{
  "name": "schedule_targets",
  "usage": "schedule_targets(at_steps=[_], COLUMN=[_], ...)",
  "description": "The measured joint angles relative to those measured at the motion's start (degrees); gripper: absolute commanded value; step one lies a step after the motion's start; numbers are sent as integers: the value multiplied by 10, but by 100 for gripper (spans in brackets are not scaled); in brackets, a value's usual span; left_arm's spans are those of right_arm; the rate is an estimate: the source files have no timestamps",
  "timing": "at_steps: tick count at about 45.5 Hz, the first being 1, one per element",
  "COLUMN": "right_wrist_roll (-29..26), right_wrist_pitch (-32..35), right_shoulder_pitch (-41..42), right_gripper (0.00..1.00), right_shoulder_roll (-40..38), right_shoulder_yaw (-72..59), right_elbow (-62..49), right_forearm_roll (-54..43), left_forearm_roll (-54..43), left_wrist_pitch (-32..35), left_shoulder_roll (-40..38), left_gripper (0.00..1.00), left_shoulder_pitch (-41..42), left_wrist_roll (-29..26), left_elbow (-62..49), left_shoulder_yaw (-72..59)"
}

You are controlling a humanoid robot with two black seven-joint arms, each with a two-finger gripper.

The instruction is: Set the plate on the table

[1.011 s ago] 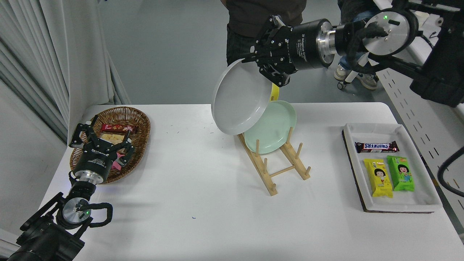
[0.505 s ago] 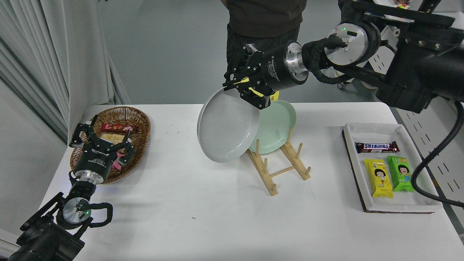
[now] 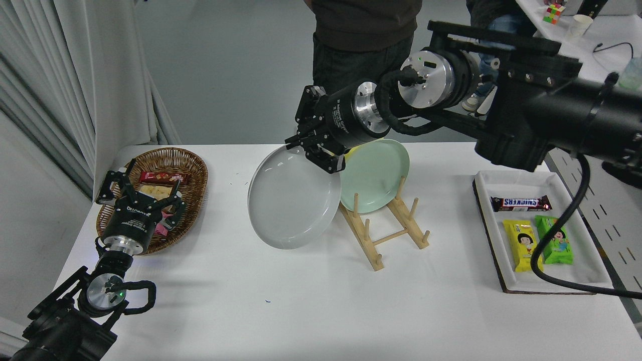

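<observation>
Large white rectangular table [image 3: 281, 311], pale grey floor beyond, white curtain at left; black right gripper [image 3: 313, 150] clamped on tilted round light grey plate [image 3: 293, 205]; parked left gripper [image 3: 140, 193] splayed over brown wicker basket [image 3: 193, 170]

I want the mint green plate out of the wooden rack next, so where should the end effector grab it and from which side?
Probably the top rim of the mint green plate, coming from above. It stands nearly upright in the wooden rack, its lower edge sitting between the pegs, so only the upper rim is free. The right end effector is shut on the grey plate, which must be set down first.
</observation>
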Motion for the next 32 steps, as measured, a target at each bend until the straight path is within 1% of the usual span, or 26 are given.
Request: schedule_targets(at_steps=[9, 19, 32], right_wrist_roll=[-6, -25, -38], right_wrist_pitch=[-45, -91, -123], right_shoulder_pitch=[-17, -35, -57], right_gripper=[0, 0, 0], right_shoulder_roll=[34, 63, 79], right_shoulder_yaw=[4, 12, 8], right_elbow=[-13, -30, -74], right_forearm_roll=[-1, -1, -2], left_forearm_roll=[0, 0, 0], left_wrist_pitch=[0, 0, 0], left_shoulder_roll=[0, 0, 0], left_gripper=[98, 98, 98], left_shoulder_pitch=[0, 0, 0], left_wrist_roll=[0, 0, 0], left_elbow=[0, 0, 0], left_shoulder_yaw=[0, 0, 0])
